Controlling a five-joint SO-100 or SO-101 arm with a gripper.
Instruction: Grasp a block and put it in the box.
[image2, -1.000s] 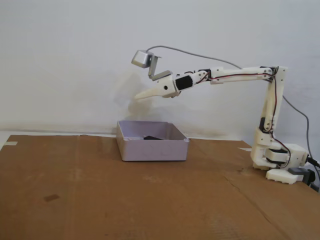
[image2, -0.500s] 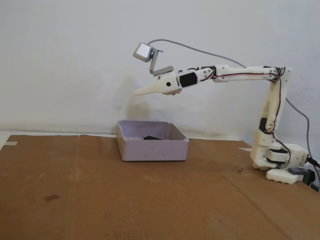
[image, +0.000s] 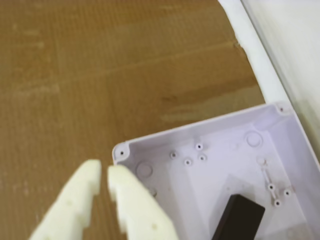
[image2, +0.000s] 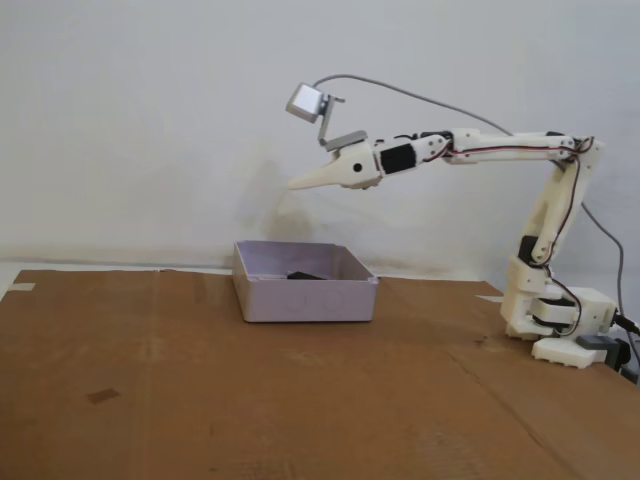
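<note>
High above the table (image2: 200, 400), well clear of everything on it, the fingers (image2: 293, 185) are seen in the fixed view at the end of the outstretched arm (image2: 500, 150), with open air between them and the box (image2: 305, 297) below. In the wrist view the fingers (image: 103, 172) are nearly closed, with only a narrow slit between the two tips, and nothing is held. One box (image: 220, 150) is counted, a shallow pale lavender-grey tray resting on the brown cardboard-covered table (image: 75, 75); its upper-left corner lies just beyond the fingertips in the wrist view. One block (image: 239, 218) is counted (small, matte black), lying inside the box on its floor, toward the lower edge of the wrist view; in the fixed view the block (image2: 303, 275) shows just above the box's front wall. To the left of the box a wide stretch of bare table is seen in the fixed view. A grey camera module (image2: 307, 102) sits atop the wrist.
</note>
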